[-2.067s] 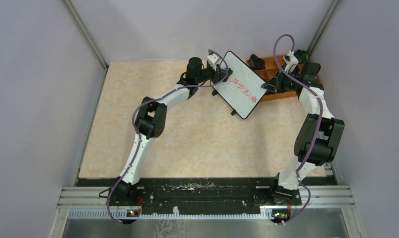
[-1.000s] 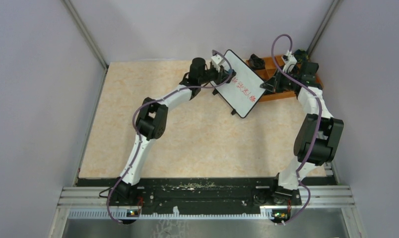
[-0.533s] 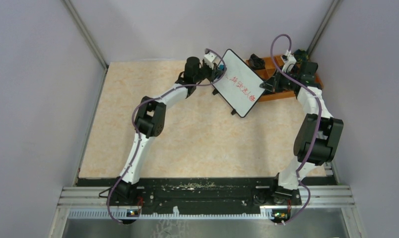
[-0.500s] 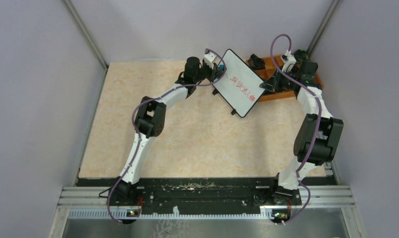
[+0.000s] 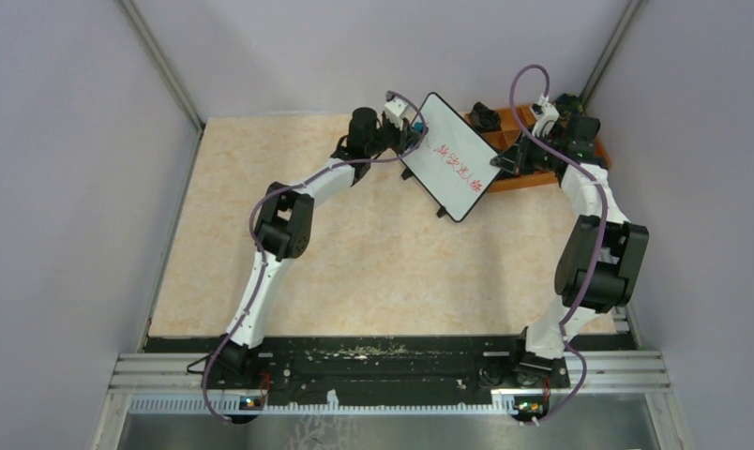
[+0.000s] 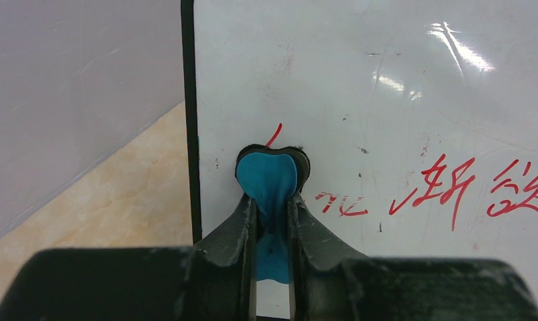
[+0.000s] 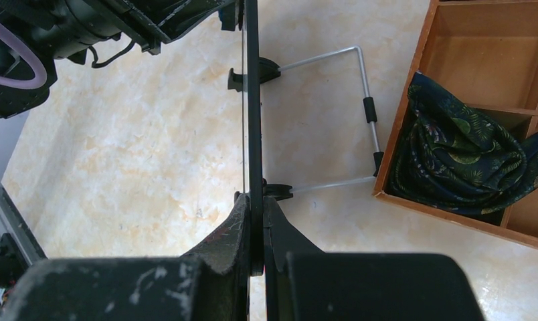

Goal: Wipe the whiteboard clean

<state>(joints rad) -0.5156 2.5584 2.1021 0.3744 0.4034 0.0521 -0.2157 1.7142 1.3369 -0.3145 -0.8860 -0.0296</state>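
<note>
Left gripper [image 6: 272, 200]: fingers narrow, pinched on a blue eraser [image 6: 269, 175] whose head presses the whiteboard [image 6: 387, 93] near its left frame, at the first red strokes [image 6: 447, 190], seemingly to wipe from that end. Whiteboard: propped on its wire stand [image 7: 360, 73], far middle of the table [image 5: 354, 272], writing mostly unerased right of the eraser. Right gripper [image 7: 255, 221]: fingers clamped thin on the board's edge, apparently steadying it against the push; tray [image 7: 454, 214] just beside.

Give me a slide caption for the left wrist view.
Left hand holds a blue eraser against the whiteboard, red handwriting beside it.
</note>
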